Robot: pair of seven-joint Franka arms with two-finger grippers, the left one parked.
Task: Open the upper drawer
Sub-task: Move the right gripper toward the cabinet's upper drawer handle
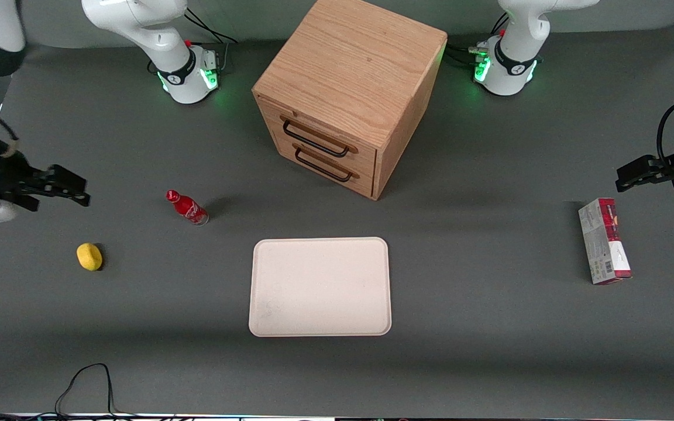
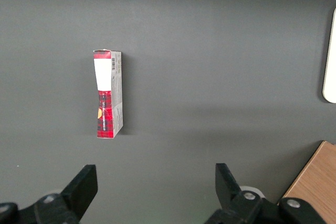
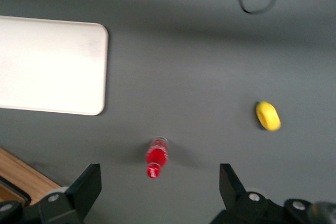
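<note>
The upper drawer (image 1: 319,130) is the topmost of two light oak drawers in the cube-shaped wooden cabinet (image 1: 351,76); it is shut, flush with the cabinet front, with a wide thin black wire handle (image 1: 315,139). The bottom drawer (image 1: 324,165) below it is shut too. My gripper (image 1: 74,188) hovers open and empty above the table at the working arm's end, well away from the cabinet. In the right wrist view its fingers (image 3: 89,184) stand wide apart above a red bottle (image 3: 156,157), and a corner of the cabinet (image 3: 23,177) shows.
A red bottle (image 1: 186,207) stands between my gripper and the cabinet. A yellow lemon (image 1: 89,256) lies nearer the front camera. A cream tray (image 1: 320,286) lies in front of the cabinet. A red and grey carton (image 1: 604,241) lies toward the parked arm's end.
</note>
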